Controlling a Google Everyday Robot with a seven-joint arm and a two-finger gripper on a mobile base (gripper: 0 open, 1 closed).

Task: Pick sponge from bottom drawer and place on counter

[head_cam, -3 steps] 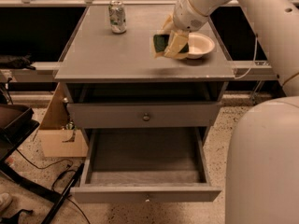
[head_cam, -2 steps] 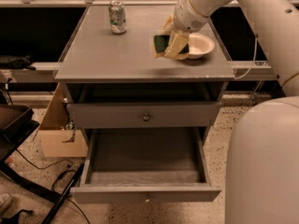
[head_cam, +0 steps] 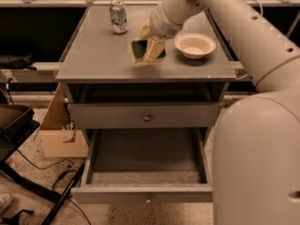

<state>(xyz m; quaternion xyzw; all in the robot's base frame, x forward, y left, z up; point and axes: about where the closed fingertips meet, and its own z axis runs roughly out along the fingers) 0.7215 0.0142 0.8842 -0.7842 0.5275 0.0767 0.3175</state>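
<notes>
My gripper (head_cam: 147, 48) hangs over the middle of the counter (head_cam: 103, 55), left of the bowl, and is shut on the sponge (head_cam: 139, 50). The sponge shows its dark green face between the yellowish fingers (head_cam: 155, 48) and is held just above the counter top. The bottom drawer (head_cam: 145, 161) is pulled out wide below, and nothing shows inside it. The upper drawer (head_cam: 146, 115) with its round knob is slightly out.
A drink can (head_cam: 118, 17) stands at the back left of the counter. A cream bowl (head_cam: 195, 45) sits at the right. My arm (head_cam: 243, 27) reaches in from the right. A cardboard box (head_cam: 60, 135) and cables lie on the floor at left.
My gripper has carried the sponge leftward, away from the bowl, toward the middle of the counter. The bowl now shows whole.
</notes>
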